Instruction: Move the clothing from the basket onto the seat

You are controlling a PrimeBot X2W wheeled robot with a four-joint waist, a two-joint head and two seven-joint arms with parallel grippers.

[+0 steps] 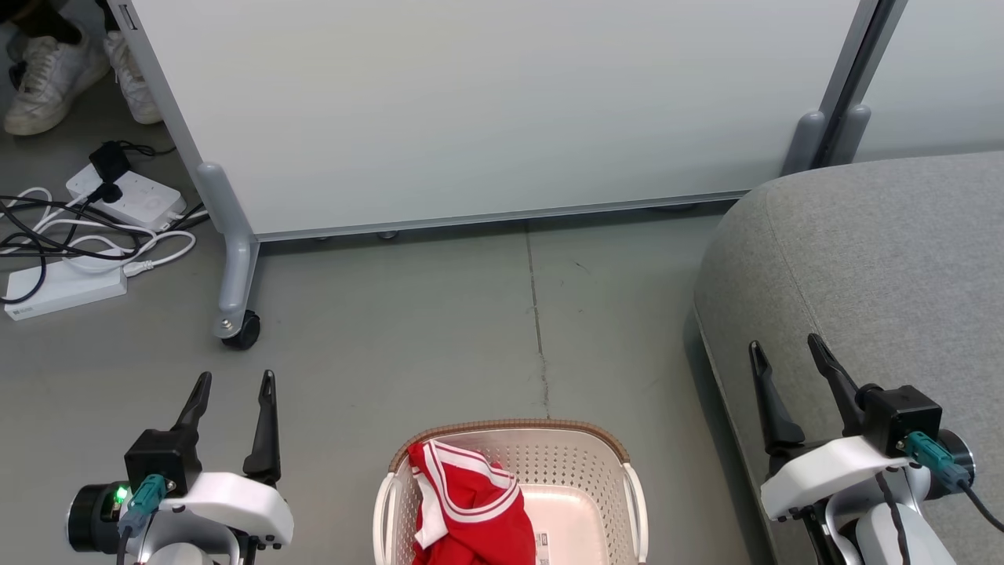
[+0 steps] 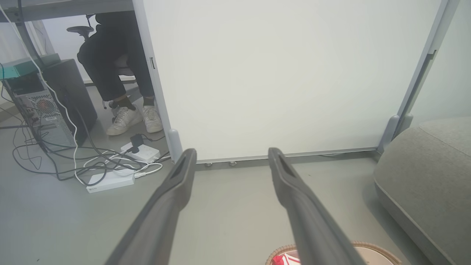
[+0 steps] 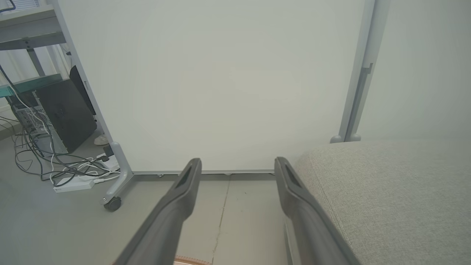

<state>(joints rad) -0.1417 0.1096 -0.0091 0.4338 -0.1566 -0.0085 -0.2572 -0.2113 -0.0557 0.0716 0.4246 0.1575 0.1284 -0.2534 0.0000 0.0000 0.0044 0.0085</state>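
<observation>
the clothing (image 1: 471, 506), red with white striped trim, is seen bunched in the left part of the basket (image 1: 572, 459), which stands on the floor (image 1: 439, 329) at the bottom of the head view. no garment is laid on the visible part of the seat (image 1: 886, 259), just right of the basket, so the task is judged not yet begun: everything is left to be lifted out and carried across. the left gripper (image 1: 237, 378) is held left of the basket, the right gripper (image 1: 784, 344) over the seat's edge; both jaws are spread wide and empty.
</observation>
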